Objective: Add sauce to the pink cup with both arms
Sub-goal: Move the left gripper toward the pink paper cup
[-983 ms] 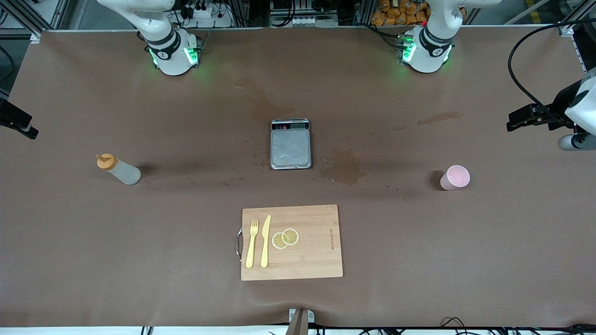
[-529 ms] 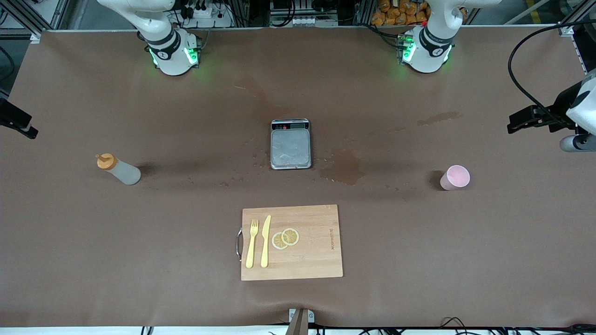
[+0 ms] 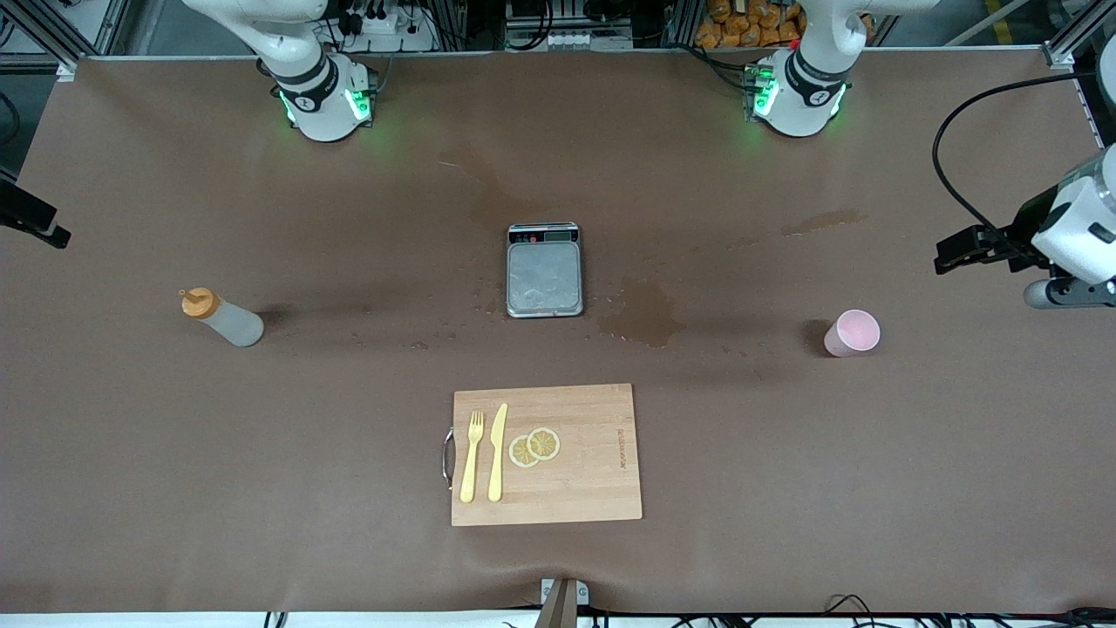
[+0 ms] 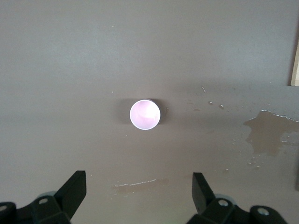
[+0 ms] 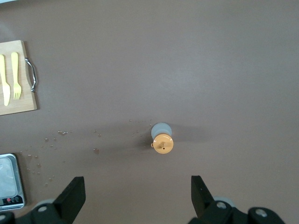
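The sauce (image 3: 221, 317) stands upright on the table (image 3: 131, 453) toward the right arm's end, its orange cap on and its translucent body whitish-grey; how full it is cannot be told. The right gripper (image 5: 135, 196) is high over that end of the table, pointing down, its two black fingers (image 5: 72, 196) spread wide with nothing between them; in its wrist view the sauce (image 5: 162, 138) sits on the table below, clear of the fingers. In the front view only a black part of it shows at the frame's edge (image 3: 30, 222).

At mid-table lies a grey scale (image 3: 544, 270) with a bare metal plate and a small display strip whose writing is too small to read. Wet stains (image 3: 645, 316) and small drops mark the table just beside the scale. Nearer the camera lies a wooden board (image 3: 575, 488) with a metal handle, carrying a yellow fork (image 3: 472, 455), a yellow knife (image 3: 497, 451) and two lemon slices (image 3: 534, 447). A line of print runs along the board, not legible.

The cup (image 3: 853, 332) stands upright toward the left arm's end, well apart from the scale, and looks empty: the left wrist view shows its pale pink bottom (image 4: 145, 114). The left gripper (image 4: 140, 198) hangs over that end of the table, aimed down, fingers (image 4: 202, 191) wide apart and holding nothing.
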Controlling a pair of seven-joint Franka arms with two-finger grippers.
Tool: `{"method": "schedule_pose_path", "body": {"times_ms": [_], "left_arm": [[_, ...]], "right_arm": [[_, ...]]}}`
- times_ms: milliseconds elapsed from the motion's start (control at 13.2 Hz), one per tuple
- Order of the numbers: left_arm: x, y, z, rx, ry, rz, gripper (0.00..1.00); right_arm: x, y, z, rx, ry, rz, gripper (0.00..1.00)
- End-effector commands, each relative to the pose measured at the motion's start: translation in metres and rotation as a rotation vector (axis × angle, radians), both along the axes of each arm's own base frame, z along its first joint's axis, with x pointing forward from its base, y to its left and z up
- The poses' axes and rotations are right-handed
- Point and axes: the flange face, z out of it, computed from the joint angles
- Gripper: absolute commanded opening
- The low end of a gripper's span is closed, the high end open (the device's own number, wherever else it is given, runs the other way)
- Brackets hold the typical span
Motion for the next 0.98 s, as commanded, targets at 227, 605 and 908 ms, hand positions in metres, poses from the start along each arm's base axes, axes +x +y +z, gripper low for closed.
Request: {"method": "schedule_pose_path", "body": {"times_ms": [227, 605, 908], "left_arm": [[-0.002, -0.003, -0.021, 0.043, -0.029, -0.020, 1.00], [-0.003, 0.003, -0.047, 0.046, -0.031, -0.015, 1.00], [-0.003, 0.005, -0.062, 0.044, -0.046, -0.017, 1.00]], "right_arm": [[-0.004, 0.009, 0.015, 0.027, -0.031, 0.018, 1.00], [-0.006, 0.036, 0.019, 0.005, -0.031, 0.068, 1.00], [-0.005, 0.040, 0.017, 0.004, -0.021, 0.075, 1.00]]}}
